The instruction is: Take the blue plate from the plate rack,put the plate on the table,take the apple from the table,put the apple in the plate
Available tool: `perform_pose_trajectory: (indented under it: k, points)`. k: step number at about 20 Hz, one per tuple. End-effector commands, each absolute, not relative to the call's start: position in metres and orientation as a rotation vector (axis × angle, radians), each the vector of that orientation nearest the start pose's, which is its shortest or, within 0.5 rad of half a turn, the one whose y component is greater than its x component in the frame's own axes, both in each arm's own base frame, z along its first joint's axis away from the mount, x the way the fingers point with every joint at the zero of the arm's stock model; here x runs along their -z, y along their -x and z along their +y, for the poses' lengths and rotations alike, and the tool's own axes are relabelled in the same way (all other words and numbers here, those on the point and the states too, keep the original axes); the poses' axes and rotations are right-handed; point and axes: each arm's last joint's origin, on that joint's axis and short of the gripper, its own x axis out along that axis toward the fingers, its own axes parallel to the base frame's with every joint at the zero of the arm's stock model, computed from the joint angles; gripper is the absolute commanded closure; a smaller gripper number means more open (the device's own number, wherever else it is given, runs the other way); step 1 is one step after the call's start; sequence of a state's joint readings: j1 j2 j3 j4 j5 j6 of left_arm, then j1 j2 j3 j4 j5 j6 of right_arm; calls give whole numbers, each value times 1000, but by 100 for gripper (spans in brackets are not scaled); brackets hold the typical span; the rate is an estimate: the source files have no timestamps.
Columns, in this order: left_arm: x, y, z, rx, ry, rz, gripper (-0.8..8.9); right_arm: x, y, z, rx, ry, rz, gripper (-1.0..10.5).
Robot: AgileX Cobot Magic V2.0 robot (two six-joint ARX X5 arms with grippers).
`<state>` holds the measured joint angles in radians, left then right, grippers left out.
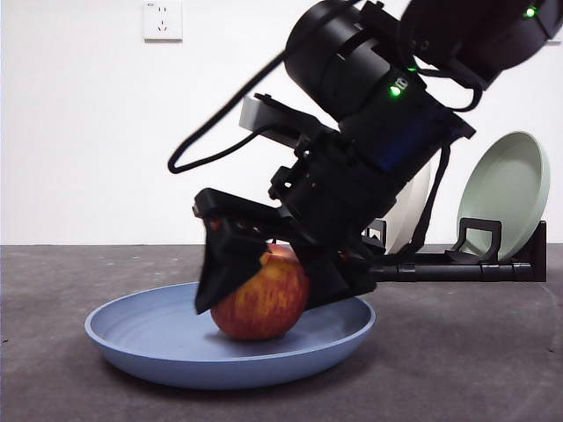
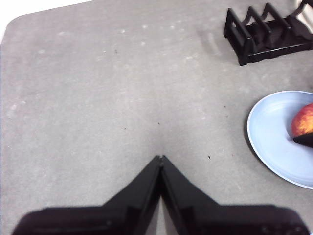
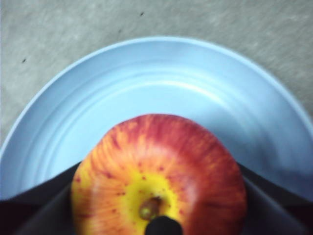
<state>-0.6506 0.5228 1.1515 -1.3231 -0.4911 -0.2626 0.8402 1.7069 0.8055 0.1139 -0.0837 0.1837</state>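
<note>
**Apple in blue plate, right gripper opening around it**

Grey, mottled table [image 1: 493,352] runs back to a plain white wall carrying a socket [image 1: 163,19]. On that surface we find the apple [image 1: 261,299], red with yellow streaks, sitting inside the blue plate [image 1: 149,338], which lies flat on the table. In the front view the fruit's underside appears to meet the plate floor. The right wrist view shows its yellow stem end [image 3: 151,208] turned toward the camera.

We record the right gripper [image 1: 264,281] releasing the apple, one black jaw opening on each side; its arm comes down steeply from the upper right of the front view.

Behind the plate stands the plate rack [image 1: 475,264], long, low and black. We note a pale green plate [image 1: 506,189] leaning upright in it, and a beige plate [image 1: 413,207] mostly hidden behind the arm.

The left gripper [image 2: 161,159] hangs over bare table well away from the plate, its jaws pressed together at the tips and holding nothing.
</note>
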Motion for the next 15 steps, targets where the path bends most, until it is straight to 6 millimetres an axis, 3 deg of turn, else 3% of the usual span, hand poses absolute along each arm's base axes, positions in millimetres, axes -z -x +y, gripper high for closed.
perform_pose_trajectory:
  k: [1,6,8,11,13,15]
  points:
    - [-367,-31,-6,65,-131,603,816,-147,-215,247,-810,146,864,277]
    - [-367,-33,-8,64,-137,610,816,-191,-212,256,-847,179,860,282]
    - [-367,-34,-9,64,-145,614,816,-218,-205,248,-841,189,852,286]
    - [-367,-35,-9,78,-191,617,816,-265,-184,220,-793,190,795,299]
    - [-366,-38,-11,77,-197,626,816,-297,-165,195,-742,190,739,529]
    - [-366,-42,-14,75,-207,642,816,-325,-147,170,-688,188,679,981]
